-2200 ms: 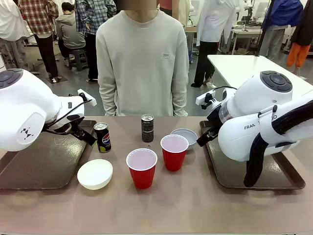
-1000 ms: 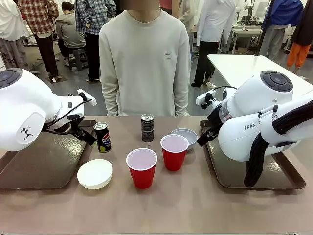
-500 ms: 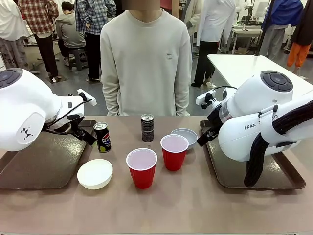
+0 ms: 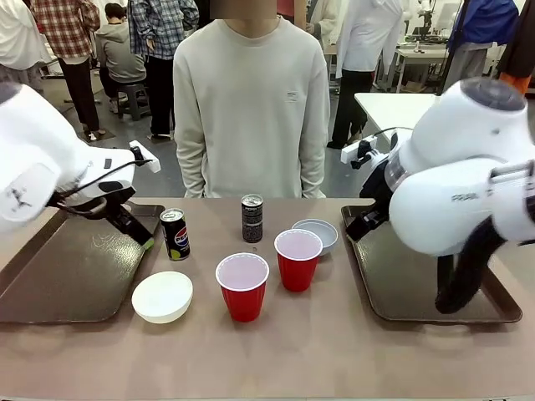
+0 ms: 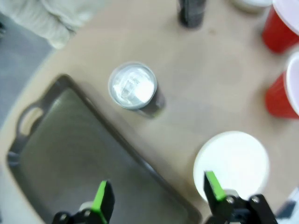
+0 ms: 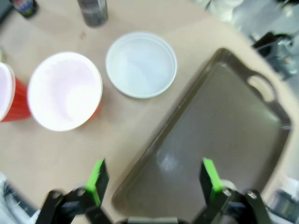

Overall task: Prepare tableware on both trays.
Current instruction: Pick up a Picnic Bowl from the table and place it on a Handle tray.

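Green-padded left hand [image 5: 157, 191] and right hand [image 6: 154, 177] — both wide open, empty.

We are seeing robotics lab, shared open hall; white left arm [image 4: 38, 167] and right arm [image 4: 468, 196] flanking brown table [image 4: 334, 351]; person [image 4: 251, 109] standing opposite; behind, people [image 4: 67, 42] standing near white workbench [image 4: 401, 113]; one wearing white coat [image 4: 368, 33]; another sitting on stool [image 4: 134, 96]; grey floor [image 4: 159, 167] running between stations.

Person in cream sweater [image 4: 251, 109] behind the brown table [image 4: 334, 351] (other people [image 4: 63, 50] farther back)
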